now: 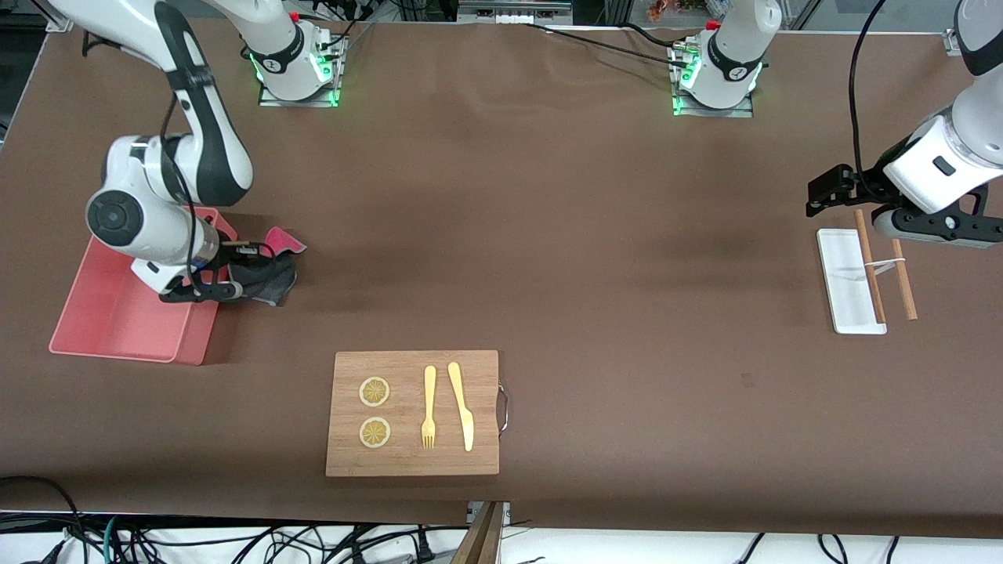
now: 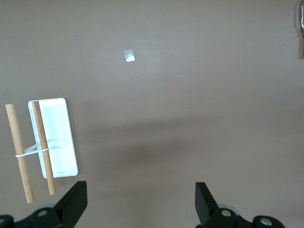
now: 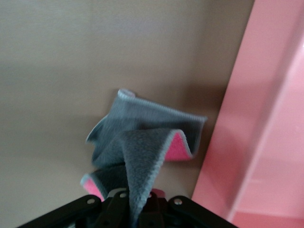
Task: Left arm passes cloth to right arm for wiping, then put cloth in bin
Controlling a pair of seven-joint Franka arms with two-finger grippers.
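Fingers of the right gripper [image 3: 135, 209] are clamped on the cloth [image 1: 270, 270], which hangs grey side out, just beside the pink bin [image 1: 117, 313] at the right arm's end of the table. The drooping folds could catch on the bin's wall [image 3: 247, 118] and end up draped over the rim, or drop onto the table if let go too soon. Nothing else stands close. The cutting board [image 1: 411, 462], with its lemon slices [image 1: 374, 392], fork [image 1: 429, 407] and knife [image 1: 462, 407], lies well apart. The left gripper [image 2: 137, 199] waits, fingers spread and empty, over bare table near the white tray [image 2: 57, 137] and banded wooden sticks [image 2: 19, 152].
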